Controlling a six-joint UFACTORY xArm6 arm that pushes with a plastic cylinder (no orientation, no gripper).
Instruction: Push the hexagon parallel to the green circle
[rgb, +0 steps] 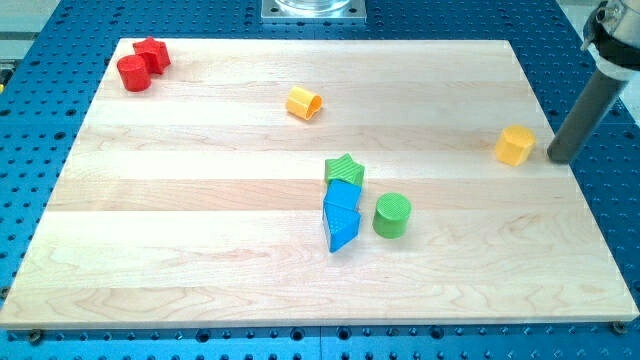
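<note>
A yellow hexagon block (515, 145) sits near the board's right edge, in the upper half. My tip (559, 157) stands just to the hexagon's right, a small gap away, at the board's right edge. The green circle block (392, 215) stands right of the board's centre, well to the left of and below the hexagon.
A green star (344, 170) sits above a blue block (342, 196) and a blue triangle (342, 230), just left of the green circle. A yellow block (303, 103) lies at top centre. A red cylinder (133, 73) and a red star (153, 53) sit at top left.
</note>
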